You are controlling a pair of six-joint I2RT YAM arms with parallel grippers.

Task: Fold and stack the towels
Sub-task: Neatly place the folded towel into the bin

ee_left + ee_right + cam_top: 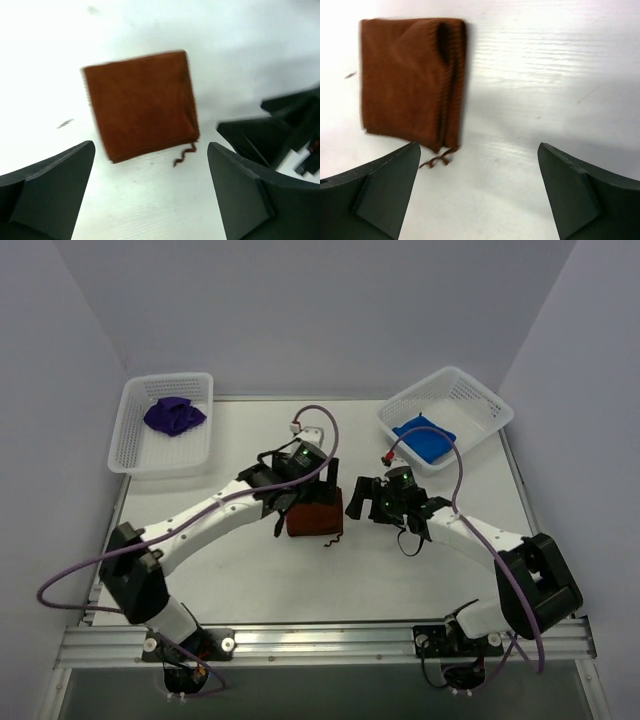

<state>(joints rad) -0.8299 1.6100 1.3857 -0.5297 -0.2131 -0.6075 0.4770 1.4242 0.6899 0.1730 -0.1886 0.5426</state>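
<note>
A folded brown towel [314,515] lies flat on the white table, with a loose thread at its near right corner. It shows in the left wrist view [141,105] and the right wrist view [410,80]. My left gripper [282,508] is open and empty, just left of and above the towel; its fingers [50,190] frame the towel's near edge. My right gripper [362,502] is open and empty, just right of the towel; its fingers [575,190] are wide apart. A crumpled purple towel [173,416] lies in the left basket. A folded blue towel [424,439] lies in the right basket.
A white mesh basket [135,455] stands at the back left and another white basket [485,405] at the back right, tilted. Purple cables loop from both arms. Grey walls close the table on three sides.
</note>
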